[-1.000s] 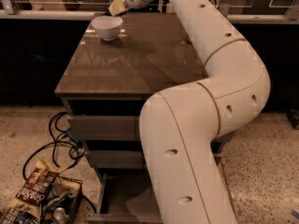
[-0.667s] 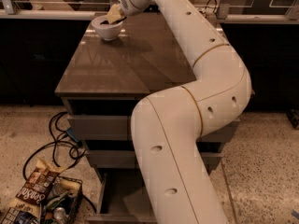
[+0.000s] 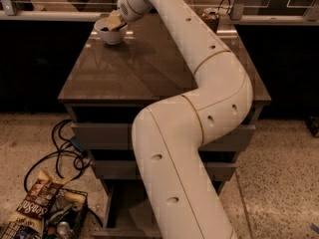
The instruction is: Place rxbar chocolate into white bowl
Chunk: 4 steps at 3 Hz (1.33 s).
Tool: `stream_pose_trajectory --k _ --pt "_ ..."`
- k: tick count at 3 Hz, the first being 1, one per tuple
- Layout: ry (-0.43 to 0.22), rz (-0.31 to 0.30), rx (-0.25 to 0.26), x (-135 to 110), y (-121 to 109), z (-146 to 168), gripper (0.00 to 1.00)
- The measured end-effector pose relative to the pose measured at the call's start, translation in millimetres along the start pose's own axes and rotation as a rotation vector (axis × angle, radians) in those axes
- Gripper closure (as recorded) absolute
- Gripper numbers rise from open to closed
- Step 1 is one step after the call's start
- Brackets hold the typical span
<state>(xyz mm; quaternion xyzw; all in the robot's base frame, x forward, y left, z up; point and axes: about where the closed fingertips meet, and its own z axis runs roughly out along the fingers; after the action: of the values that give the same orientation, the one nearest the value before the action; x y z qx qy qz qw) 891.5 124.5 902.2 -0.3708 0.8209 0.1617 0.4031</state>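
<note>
A white arm's gripper dips into the white bowl at the far left corner of the brown table; whether it grips or has let go cannot be told. A dark shape at its tip, inside the rim, is likely the rxbar chocolate, mostly hidden. The bowl sits near the table's back and left edges. A tan can stands well apart, at the far right.

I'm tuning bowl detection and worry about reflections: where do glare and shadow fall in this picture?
Camera view: the glossy brown tabletop mirrors pale light streaks beside the small round white bowl. The gripper, at the bowl's rim, is well lit and pale. The recess under the table is in deep shadow.
</note>
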Motion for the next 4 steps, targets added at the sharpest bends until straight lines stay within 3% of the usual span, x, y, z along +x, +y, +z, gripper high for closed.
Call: stream_pose_trajectory --k 3,4 --pt "0.012 0.001 -0.011 5.0 4.6 11.2 0.11" --pt "0.016 0.001 -0.014 6.6 5.9 14.6 0.00"
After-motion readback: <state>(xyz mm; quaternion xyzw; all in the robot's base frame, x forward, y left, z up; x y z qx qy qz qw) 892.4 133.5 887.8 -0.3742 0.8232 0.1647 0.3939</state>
